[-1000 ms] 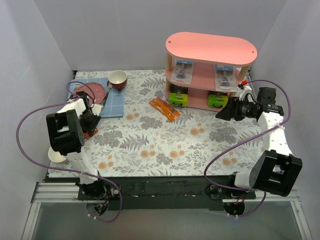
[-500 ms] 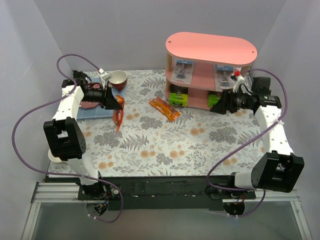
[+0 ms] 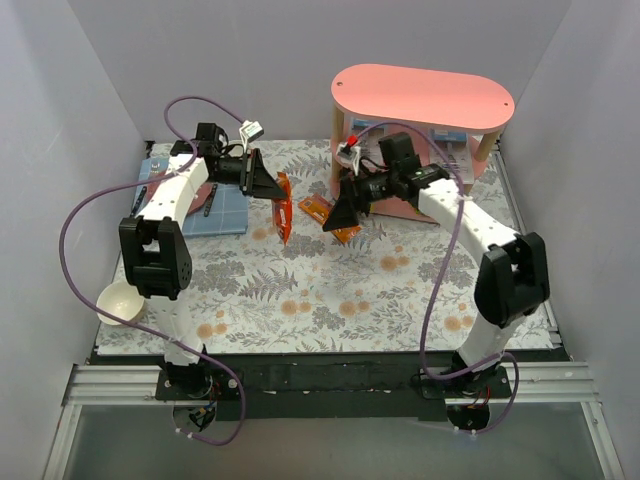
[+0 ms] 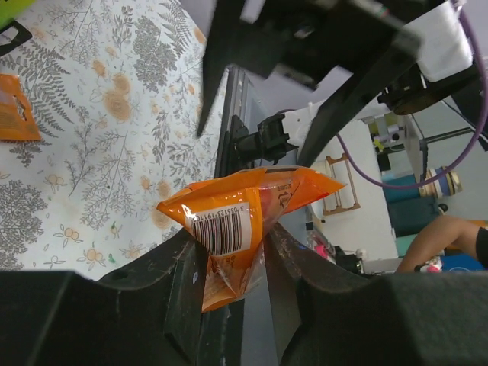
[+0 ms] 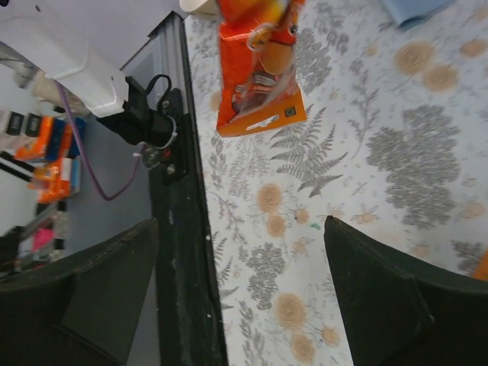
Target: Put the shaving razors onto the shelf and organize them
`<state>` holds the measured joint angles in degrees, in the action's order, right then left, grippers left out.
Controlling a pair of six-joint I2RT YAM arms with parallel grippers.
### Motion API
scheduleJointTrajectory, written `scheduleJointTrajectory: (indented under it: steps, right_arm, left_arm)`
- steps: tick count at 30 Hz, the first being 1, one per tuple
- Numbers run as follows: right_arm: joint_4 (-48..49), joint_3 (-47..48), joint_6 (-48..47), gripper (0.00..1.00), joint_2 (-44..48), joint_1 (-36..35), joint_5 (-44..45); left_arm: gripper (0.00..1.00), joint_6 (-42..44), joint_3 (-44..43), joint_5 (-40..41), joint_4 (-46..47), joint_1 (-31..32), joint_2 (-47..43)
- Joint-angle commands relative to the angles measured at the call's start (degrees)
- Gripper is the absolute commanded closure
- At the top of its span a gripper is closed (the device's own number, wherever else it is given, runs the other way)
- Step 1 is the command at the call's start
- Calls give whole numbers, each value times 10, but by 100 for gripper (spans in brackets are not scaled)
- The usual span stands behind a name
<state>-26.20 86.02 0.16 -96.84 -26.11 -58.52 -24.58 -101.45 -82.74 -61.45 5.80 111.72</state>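
Note:
The pink shelf stands at the far right. Two blister-pack razors show on its middle tier; the other razors on the shelf are hidden behind my right arm. My left gripper is shut on an orange razor packet, which hangs above the table left of the shelf. In the left wrist view the packet is pinched between the fingers of the left gripper. My right gripper is open and empty in front of the shelf's left end. In the right wrist view the right gripper faces the hanging packet.
A second orange packet lies on the floral cloth just under my right gripper. A blue cloth lies at the far left. A white bowl sits at the near left edge. The table's black front rail shows in the right wrist view.
My left arm lifted the orange packet from the near left and carried it to the far middle. My right arm swung left from the shelf's right end across its front.

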Motion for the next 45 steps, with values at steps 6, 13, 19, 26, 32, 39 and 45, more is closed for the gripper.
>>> scheduleJointTrajectory:
  steps: [6,13,19,26,32,39,45]
  right_arm:
    - [409,-90,217,2,-45,-41,-66]
    - [601,-86,352,2,-103,-117,-73]
    - [632,-60,377,2,-135,-145,-64]
    - [630,-54,373,41,-131,-148,-63]
    - [614,-89,360,83,-93,-146,-69]
    - [423,-132,247,99,-28,-103,-12]
    - [80,-140,96,99,64,-56,288]
  left_arm:
    - [64,-79,28,-204,12,-11,-94]
    - [61,-97,56,-203,12,-11,-113]
    - [62,-99,50,-203,15,-11,-111]
    - [64,-101,71,-204,21,-11,-116]
    - [61,-99,78,-200,36,-11,-116]
    - [56,-76,58,-189,32,-11,-103]
    - [51,-55,79,-23,61,-6,-117]
